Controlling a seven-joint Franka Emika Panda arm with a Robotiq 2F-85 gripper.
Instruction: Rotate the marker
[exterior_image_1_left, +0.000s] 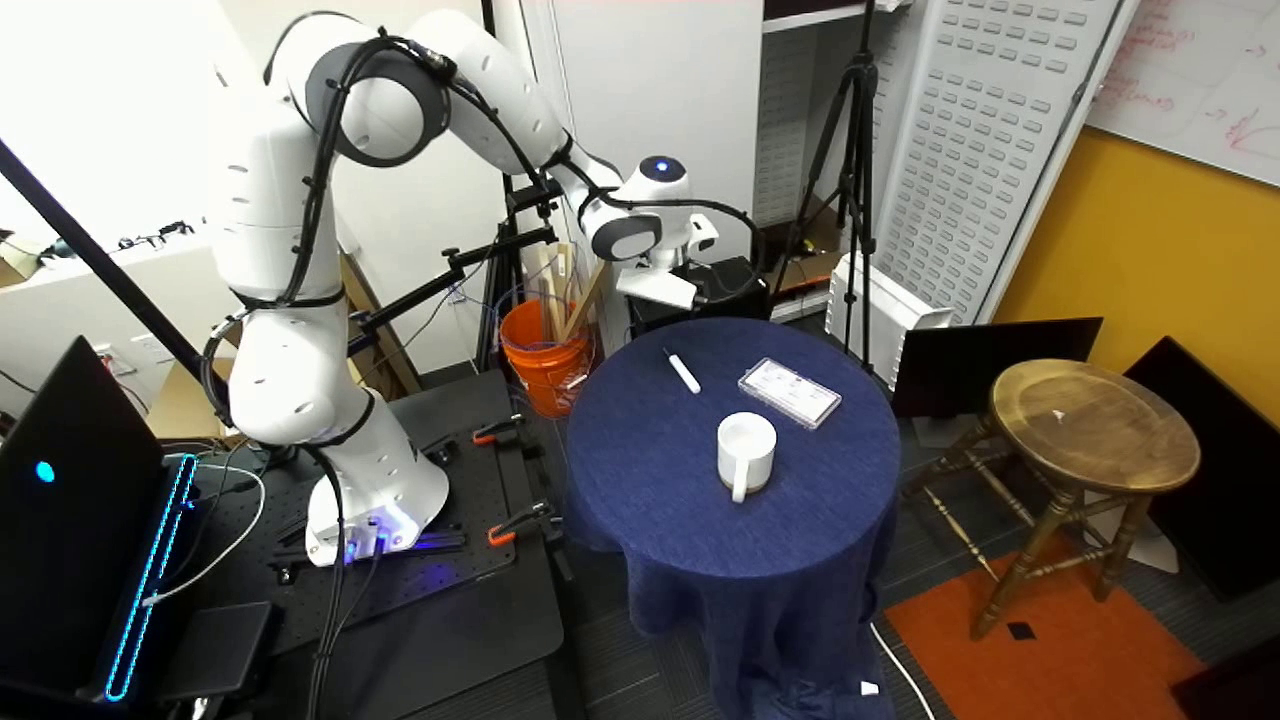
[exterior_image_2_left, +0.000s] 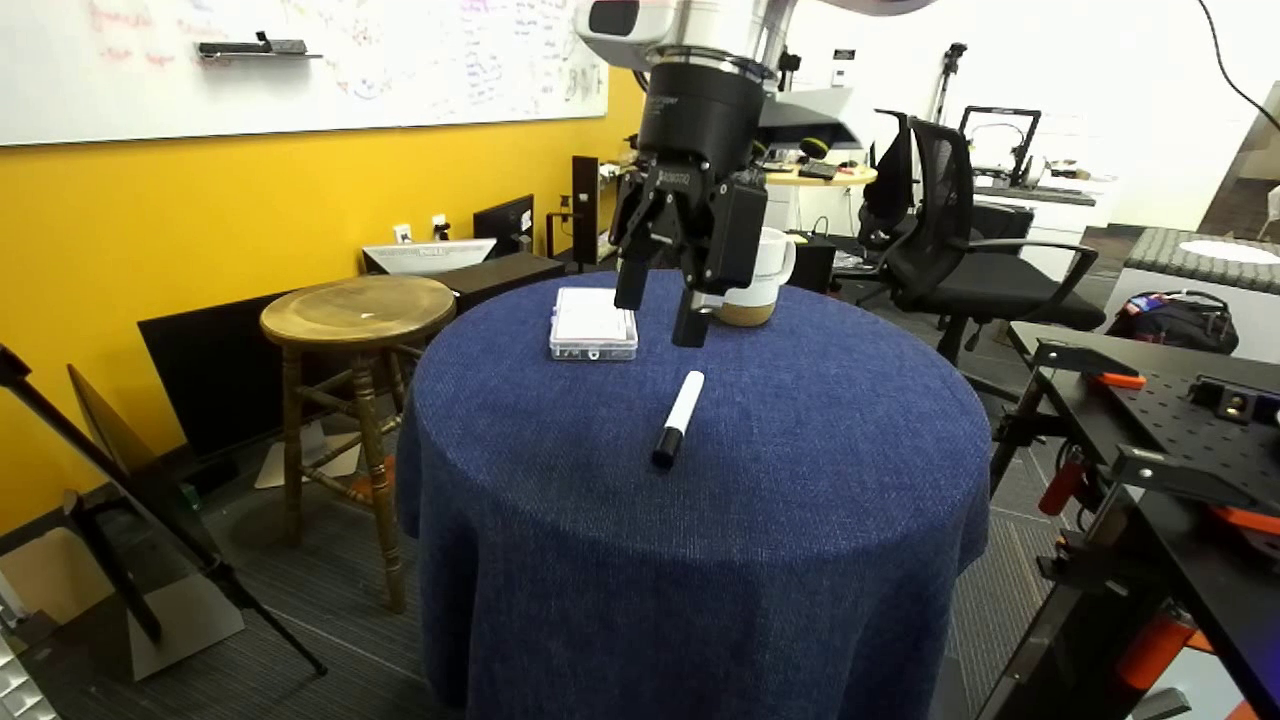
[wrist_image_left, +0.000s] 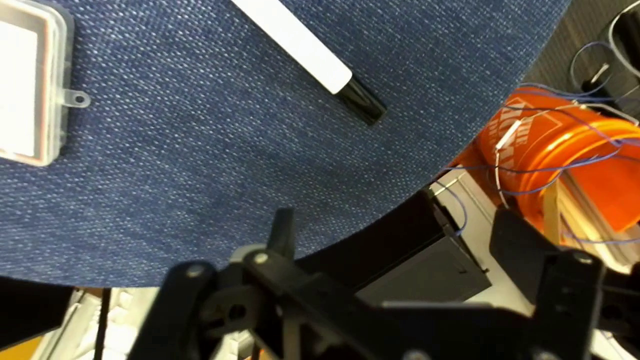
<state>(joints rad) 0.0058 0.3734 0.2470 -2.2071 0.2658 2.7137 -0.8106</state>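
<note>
The marker is a thin white pen with a black cap. It lies flat on the round table with the blue cloth in both exterior views, marker and marker. In the wrist view the marker lies diagonally near the top, its black cap toward the lower right; its other end is cut off by the frame. My gripper is pointed down, open and empty, above and apart from the marker. In the wrist view the gripper's fingers are wide apart at the bottom, with the table's edge between them.
A white cup with a handle and a flat clear case stand on the blue tablecloth. An orange bucket with wood strips stands beyond the table edge. A wooden stool and a black tripod are nearby.
</note>
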